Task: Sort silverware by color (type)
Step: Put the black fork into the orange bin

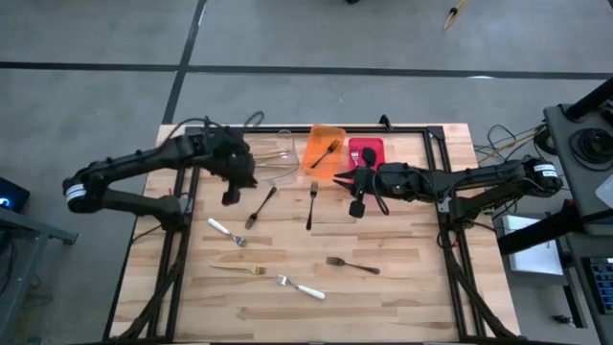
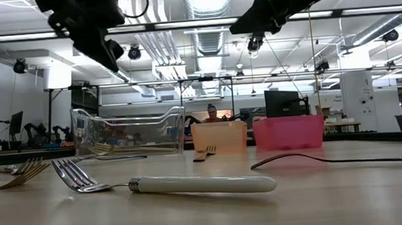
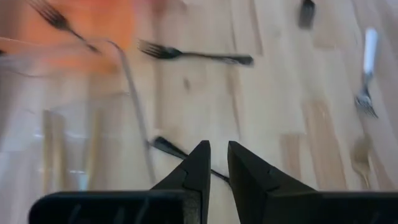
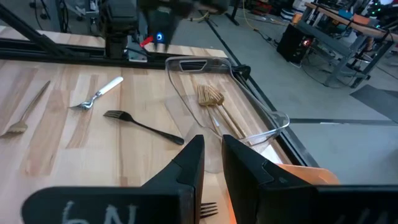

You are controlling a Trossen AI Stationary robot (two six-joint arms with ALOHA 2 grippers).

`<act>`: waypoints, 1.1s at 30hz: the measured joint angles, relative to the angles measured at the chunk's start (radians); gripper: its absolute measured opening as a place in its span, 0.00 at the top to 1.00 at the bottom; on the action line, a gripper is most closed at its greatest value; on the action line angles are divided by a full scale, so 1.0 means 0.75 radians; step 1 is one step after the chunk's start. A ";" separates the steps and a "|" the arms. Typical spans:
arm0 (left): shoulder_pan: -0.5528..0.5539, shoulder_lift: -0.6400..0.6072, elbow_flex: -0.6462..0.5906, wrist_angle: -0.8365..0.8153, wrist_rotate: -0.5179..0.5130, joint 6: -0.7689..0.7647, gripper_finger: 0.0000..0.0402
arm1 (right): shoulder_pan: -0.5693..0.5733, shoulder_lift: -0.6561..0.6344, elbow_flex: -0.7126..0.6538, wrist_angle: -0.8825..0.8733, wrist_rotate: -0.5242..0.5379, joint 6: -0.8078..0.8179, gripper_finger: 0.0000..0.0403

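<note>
Forks lie flat on the wooden table: two black ones (image 1: 261, 206) (image 1: 311, 204) mid-table, a third black one (image 1: 352, 264) nearer the front, two white-handled ones (image 1: 227, 232) (image 1: 302, 287) and a gold one (image 1: 239, 270). The clear bin (image 1: 278, 158) holds gold forks (image 4: 211, 96). The orange bin (image 1: 324, 149) holds a black fork (image 1: 329, 150). My left gripper (image 1: 233, 182) (image 3: 217, 165) hovers shut and empty beside the clear bin, over a black fork's handle end (image 3: 165, 144). My right gripper (image 1: 350, 182) (image 4: 212, 155) hovers shut and empty in front of the red bin (image 1: 366, 153).
The three bins stand in a row along the table's far edge, also seen in the low view (image 2: 128, 132) (image 2: 219, 136) (image 2: 287, 131). A black frame (image 1: 436, 172) runs along the table's sides. A white-handled fork (image 2: 192, 184) lies close to the low camera.
</note>
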 joint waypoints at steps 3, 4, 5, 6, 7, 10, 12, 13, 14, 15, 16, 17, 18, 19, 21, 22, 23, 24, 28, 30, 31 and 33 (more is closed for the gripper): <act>-0.038 0.038 -0.042 -0.051 -0.010 0.018 0.91 | 0.000 0.000 0.000 0.000 0.000 -0.002 0.88; -0.044 0.052 -0.057 -0.072 -0.010 0.023 0.91 | 0.000 0.000 0.000 -0.002 0.000 -0.001 0.88; -0.044 0.064 -0.070 -0.092 -0.012 0.024 0.91 | 0.000 0.000 0.000 -0.005 0.000 0.000 0.88; -0.044 0.076 -0.080 -0.112 -0.025 0.024 0.91 | 0.000 0.000 0.000 -0.005 0.000 0.000 0.88; -0.044 0.088 -0.087 -0.133 -0.048 0.023 0.91 | 0.000 0.000 0.000 -0.008 0.000 0.000 0.88; -0.043 0.124 -0.101 -0.170 -0.148 0.010 0.91 | 0.000 0.000 0.000 -0.019 0.000 -0.002 0.88; -0.043 0.148 -0.101 -0.192 -0.208 0.004 0.91 | 0.000 0.000 0.000 -0.024 0.000 -0.004 0.88; -0.043 0.161 -0.101 -0.195 -0.239 -0.002 0.91 | 0.000 0.000 0.000 -0.023 0.000 -0.007 0.88; -0.043 0.174 -0.100 -0.202 -0.268 -0.006 0.91 | 0.000 0.000 0.000 -0.024 0.000 -0.011 0.88; -0.043 0.183 -0.099 -0.213 -0.295 -0.007 0.91 | 0.000 0.000 0.000 -0.023 0.000 -0.015 0.88; -0.043 0.193 -0.099 -0.225 -0.328 -0.009 0.91 | 0.000 0.000 0.000 -0.024 0.000 -0.020 0.88; -0.042 0.201 -0.099 -0.229 -0.365 -0.010 0.91 | 0.000 0.000 0.000 -0.023 0.001 -0.021 0.88; -0.040 0.209 -0.099 -0.228 -0.399 -0.011 0.91 | 0.000 0.000 0.000 -0.023 0.000 -0.025 0.88; -0.038 0.219 -0.099 -0.229 -0.425 -0.012 0.91 | 0.000 0.000 0.000 -0.024 0.000 -0.026 0.88; -0.031 0.234 -0.099 -0.233 -0.466 -0.015 0.91 | 0.000 0.000 0.000 -0.024 0.001 -0.039 0.88; -0.025 0.241 -0.099 -0.232 -0.472 -0.015 0.91 | 0.000 0.000 0.000 -0.023 0.001 -0.041 0.88; -0.019 0.246 -0.099 -0.233 -0.480 -0.016 0.91 | 0.000 0.000 0.000 -0.024 0.001 -0.046 0.88; -0.014 0.252 -0.099 -0.232 -0.491 -0.016 0.91 | 0.000 0.000 0.000 -0.024 0.001 -0.049 0.88; 0.015 0.260 -0.099 -0.232 -0.557 -0.026 0.91 | 0.000 0.000 0.000 -0.023 0.001 -0.053 0.88; 0.030 0.259 -0.098 -0.232 -0.593 -0.034 0.91 | 0.000 0.000 0.000 -0.023 0.001 -0.054 0.88; 0.035 0.255 -0.094 -0.231 -0.593 -0.035 0.91 | 0.000 0.000 0.000 -0.023 0.001 -0.054 0.88; 0.036 0.240 -0.086 -0.229 -0.591 -0.036 0.91 | 0.000 0.000 0.000 -0.023 0.001 -0.043 0.88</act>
